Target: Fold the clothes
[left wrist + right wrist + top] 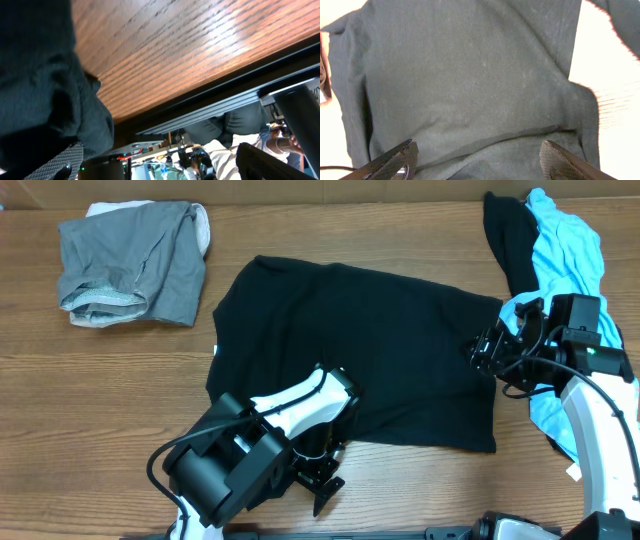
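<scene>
Folding the black shirt (350, 350), spread on the table (100, 430): left gripper (325, 485) at its near hem, jaws spread, seemingly clear of cloth; right gripper (478, 352) spread over the right edge. Next, I judge: pinch both edges, fold across.

T-shirt (360, 350), centre: plain black. Grey garment (130, 265) at 10 o'clock; light-blue garment (565, 250) at 2 o'clock. Table (100, 400): brown wood grain.

Overhead's evenly lit, soft shadows, but the plain black cloth T-shirt (380, 350) is a flat dark blob. Left wrist gets glare streaks on the brown wood-grain counter (200, 45); right wrist blows it out white, shirt washed-out grey.
</scene>
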Motion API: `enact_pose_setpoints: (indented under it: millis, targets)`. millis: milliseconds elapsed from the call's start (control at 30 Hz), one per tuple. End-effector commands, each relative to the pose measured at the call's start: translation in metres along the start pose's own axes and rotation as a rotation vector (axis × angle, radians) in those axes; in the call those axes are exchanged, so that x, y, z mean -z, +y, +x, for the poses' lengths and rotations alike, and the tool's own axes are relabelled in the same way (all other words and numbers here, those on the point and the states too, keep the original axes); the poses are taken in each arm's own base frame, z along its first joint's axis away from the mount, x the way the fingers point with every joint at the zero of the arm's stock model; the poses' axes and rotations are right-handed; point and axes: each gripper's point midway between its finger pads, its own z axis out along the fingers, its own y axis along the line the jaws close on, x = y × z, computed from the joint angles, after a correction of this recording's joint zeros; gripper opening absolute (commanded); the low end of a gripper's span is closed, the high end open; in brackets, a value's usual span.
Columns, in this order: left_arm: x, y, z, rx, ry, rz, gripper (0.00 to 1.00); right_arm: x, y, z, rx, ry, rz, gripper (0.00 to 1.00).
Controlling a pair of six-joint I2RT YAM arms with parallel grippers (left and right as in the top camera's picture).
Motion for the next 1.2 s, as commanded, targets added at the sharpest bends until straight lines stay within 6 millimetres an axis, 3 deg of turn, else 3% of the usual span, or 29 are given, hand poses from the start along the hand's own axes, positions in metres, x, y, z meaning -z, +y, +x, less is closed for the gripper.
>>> enact_pose_setpoints:
  millis: [0,67,167,200,333,433,533,633,700,833,867,933,1000,1067,1100,1167]
  targets:
    - [0.020,0.004,-0.006,0.014,-0.043,-0.008,1.00,-0.001,-0.001,-0.005,-0.003,-0.016,-0.003,0.81]
    - [0.040,0.008,-0.010,0.019,-0.080,-0.032,1.00,-0.002,-0.001,-0.007,0.000,-0.021,-0.005,0.81]
    - [0.086,0.009,-0.018,0.008,-0.183,-0.048,1.00,-0.007,-0.004,-0.007,-0.007,-0.007,-0.001,0.82]
    - [0.115,0.007,-0.022,-0.014,-0.259,-0.043,1.00,-0.010,-0.005,-0.006,-0.012,0.004,0.002,0.82]
    - [0.184,0.006,-0.033,-0.040,-0.484,-0.032,1.00,-0.019,-0.009,-0.005,-0.022,0.026,0.006,0.82]
    - [0.229,0.018,-0.042,-0.021,-0.659,-0.022,1.00,-0.028,-0.011,-0.006,-0.002,0.037,0.012,0.82]
    - [0.256,0.044,-0.056,0.031,-0.782,-0.005,1.00,-0.041,-0.018,-0.003,0.026,0.061,0.072,0.82]
    - [0.263,0.073,-0.069,0.092,-0.839,0.013,1.00,-0.055,-0.021,0.003,0.062,0.096,0.124,0.80]
    - [0.263,0.095,-0.078,0.134,-0.862,0.024,1.00,-0.064,-0.020,0.004,0.090,0.104,0.150,0.73]
    - [0.255,0.124,-0.095,0.178,-0.868,0.037,0.95,-0.080,-0.017,-0.001,0.149,0.085,0.200,0.28]
    - [0.250,0.130,-0.103,0.181,-0.865,0.033,0.89,-0.085,-0.019,-0.001,0.161,0.082,0.230,0.15]
    - [0.245,0.137,-0.115,0.188,-0.862,0.026,0.77,-0.093,-0.021,0.002,0.179,0.094,0.258,0.05]
    - [0.241,0.143,-0.127,0.192,-0.860,0.019,0.66,-0.099,-0.022,0.006,0.182,0.114,0.263,0.04]
    - [0.236,0.148,-0.142,0.198,-0.863,0.019,0.47,-0.105,-0.026,0.010,0.179,0.138,0.270,0.04]
    - [0.231,0.153,-0.155,0.207,-0.861,0.023,0.31,-0.109,-0.029,0.013,0.176,0.154,0.276,0.04]
    - [0.223,0.157,-0.168,0.214,-0.850,0.027,0.18,-0.112,-0.031,0.015,0.173,0.165,0.279,0.04]
